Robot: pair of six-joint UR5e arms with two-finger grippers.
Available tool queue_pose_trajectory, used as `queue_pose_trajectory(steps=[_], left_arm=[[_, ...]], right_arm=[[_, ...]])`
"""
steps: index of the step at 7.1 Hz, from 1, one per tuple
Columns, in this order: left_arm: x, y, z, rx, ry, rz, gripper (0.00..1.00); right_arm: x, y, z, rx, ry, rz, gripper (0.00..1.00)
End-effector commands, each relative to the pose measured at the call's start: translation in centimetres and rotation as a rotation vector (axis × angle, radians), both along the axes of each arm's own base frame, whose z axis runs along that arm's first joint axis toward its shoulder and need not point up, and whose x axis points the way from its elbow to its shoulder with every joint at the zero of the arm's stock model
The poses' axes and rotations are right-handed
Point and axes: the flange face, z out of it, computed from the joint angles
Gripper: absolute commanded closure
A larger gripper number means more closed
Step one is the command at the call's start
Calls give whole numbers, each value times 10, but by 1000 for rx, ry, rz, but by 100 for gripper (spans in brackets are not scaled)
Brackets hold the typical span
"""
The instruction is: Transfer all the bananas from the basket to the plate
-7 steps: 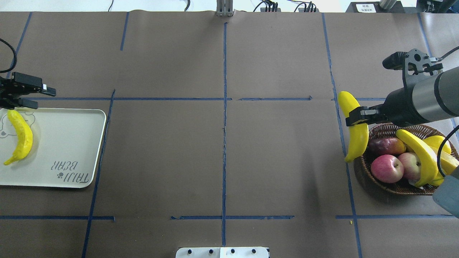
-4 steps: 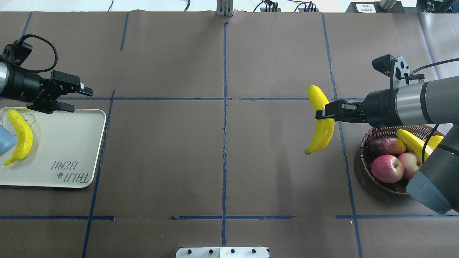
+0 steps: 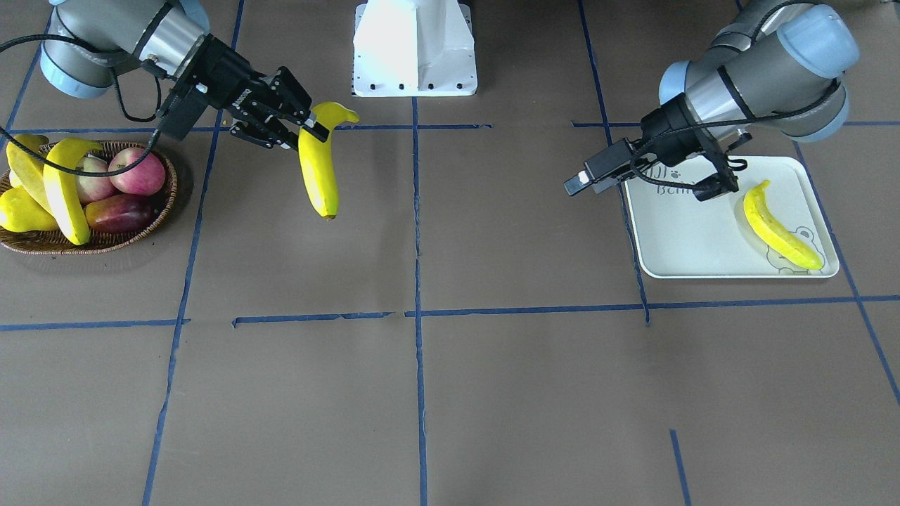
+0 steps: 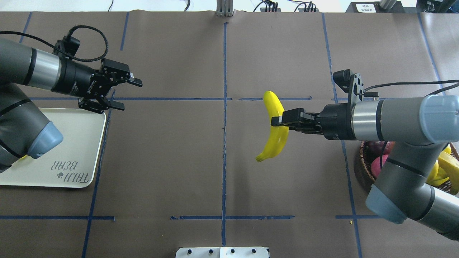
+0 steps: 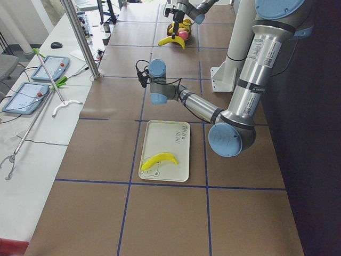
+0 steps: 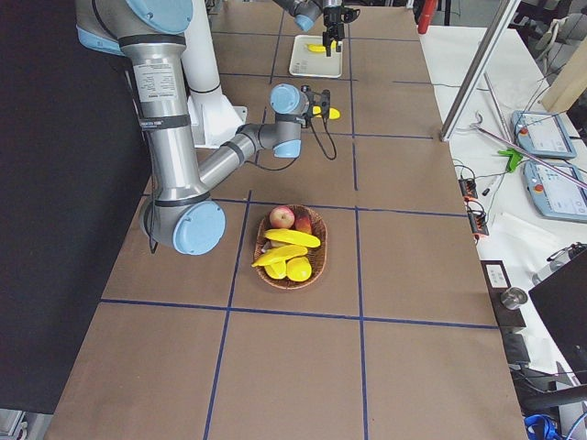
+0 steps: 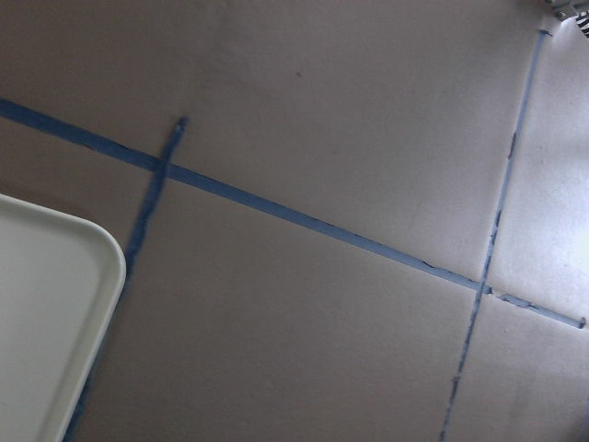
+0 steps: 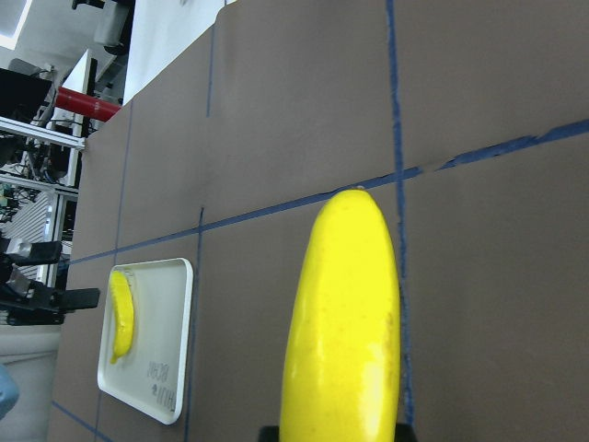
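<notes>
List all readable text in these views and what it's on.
"TAIJI BEAR": grey print on the plate, upside down in the overhead view.
White lettering on the left gripper body: too small to read.
White label beyond the table's far edge: too blurred to read.

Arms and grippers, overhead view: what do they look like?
The left arm and right arm are silver-grey tubes with pale blue joint caps. The left gripper and right gripper are black, with slim black jaws. Black cables run by both wrists; white lettering marks the left gripper's body.
</notes>
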Motion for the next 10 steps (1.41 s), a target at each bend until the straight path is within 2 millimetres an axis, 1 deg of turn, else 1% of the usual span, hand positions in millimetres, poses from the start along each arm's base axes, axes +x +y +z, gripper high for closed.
queue_pose_trajectory(steps=[1, 2, 3, 4, 5, 6, 7, 8, 10], left_arm=[[32, 10, -43, -32, 54, 36, 0], [40, 11, -54, -33, 55, 47, 0], [53, 10, -74, -51, 39, 60, 0], [66, 13, -87, -60, 33, 78, 0], [70, 15, -92, -87, 38, 79, 0], [76, 18, -93, -89, 39, 79, 0], [91, 29, -92, -90, 37, 88, 0], [102, 39, -93, -90, 36, 111, 0], [103, 40, -95, -84, 39, 115, 0]], right_arm=[[-32, 19, -27, 8, -48, -5, 95], [-47, 21, -47, 18, -74, 5, 95], [-73, 26, -64, 14, -78, 25, 95], [-89, 35, -76, 9, -76, 41, 95], [-100, 37, -84, 8, -69, 55, 95], [-111, 38, -88, 8, -61, 54, 95], [-113, 37, -94, 10, -70, 60, 95], [-114, 38, -95, 10, -70, 60, 95], [-117, 39, -98, 13, -72, 55, 95]])
